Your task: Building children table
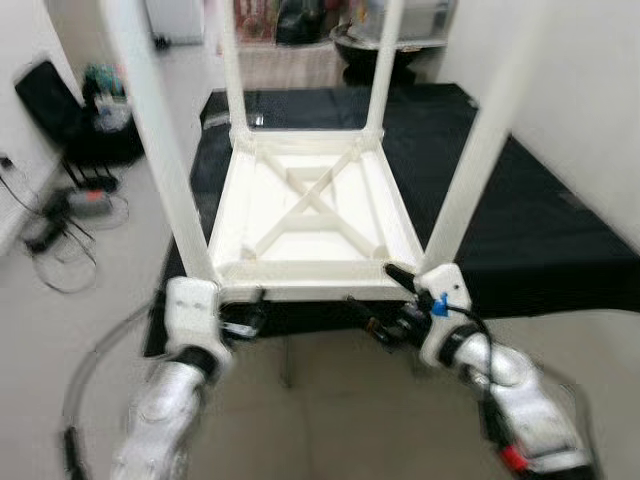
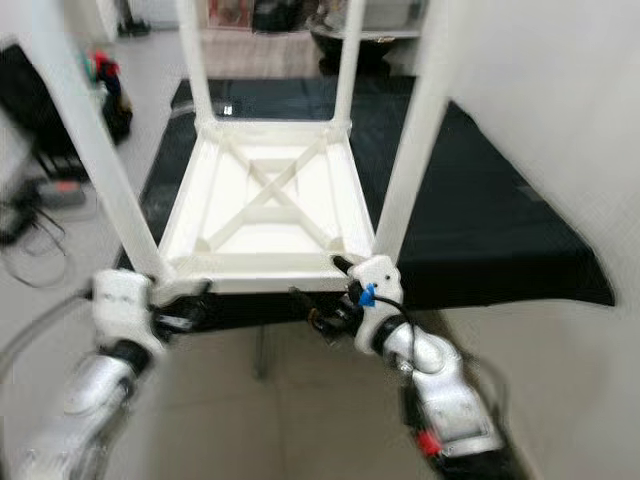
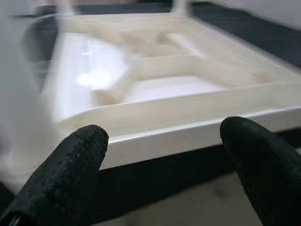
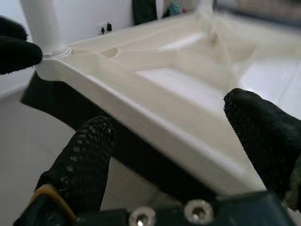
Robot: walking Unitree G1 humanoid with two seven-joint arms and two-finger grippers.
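A white children's table (image 1: 310, 215) lies upside down on a black-covered surface (image 1: 540, 230), with its legs (image 1: 160, 150) pointing up. The underside shows a crossed brace (image 2: 275, 205). My left gripper (image 1: 243, 318) is at the near left corner, just under the rim. In the left wrist view its fingers (image 3: 75, 160) stand open in front of the rim (image 3: 188, 136). My right gripper (image 1: 386, 300) is at the near right corner, beside the leg (image 1: 470, 170). It is open, with one finger (image 4: 89, 150) below the rim (image 4: 155, 127) and the other above it.
The black surface's near edge (image 2: 520, 290) drops to a pale floor (image 1: 320, 400) where I stand. A black chair (image 1: 60, 110) and cables (image 1: 60, 230) are on the floor to the left. A white wall (image 1: 590, 90) runs along the right. Shelves (image 1: 300, 30) stand at the back.
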